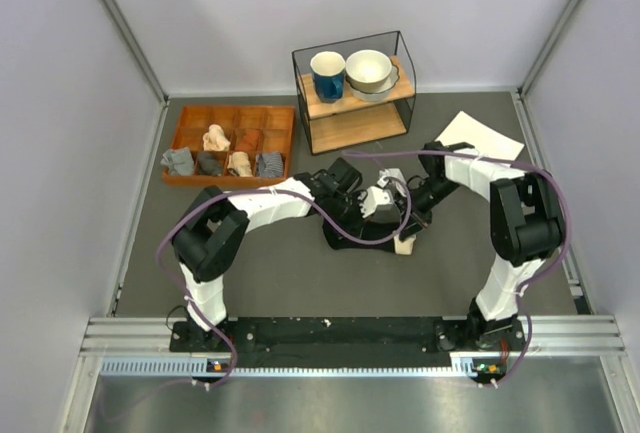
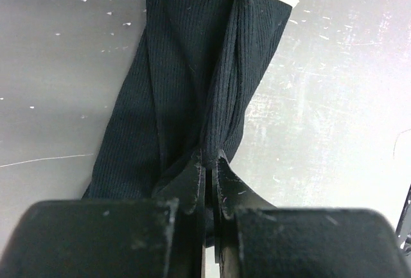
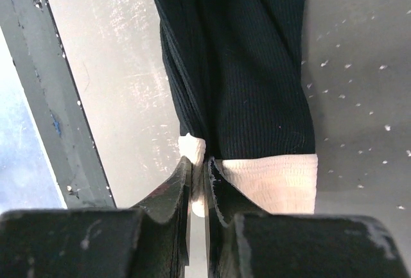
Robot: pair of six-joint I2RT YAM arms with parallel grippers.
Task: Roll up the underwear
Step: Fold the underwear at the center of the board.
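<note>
Underwear (image 1: 365,244) on table (image 1: 280,278), tray (image 1: 283,145) behind-left (garments (image 1: 215,138) inside, seemingly), shelf (image 1: 345,105) behind

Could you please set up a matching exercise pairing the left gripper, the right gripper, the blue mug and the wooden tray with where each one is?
1. left gripper
2. right gripper
3. blue mug
4. wooden tray

A. on the wire shelf
B. shut on the cream waistband
C. far left of the table
D. shut on the black fabric of the underwear

Pairs: 1-D, 2-B, 3-A, 4-C.
</note>
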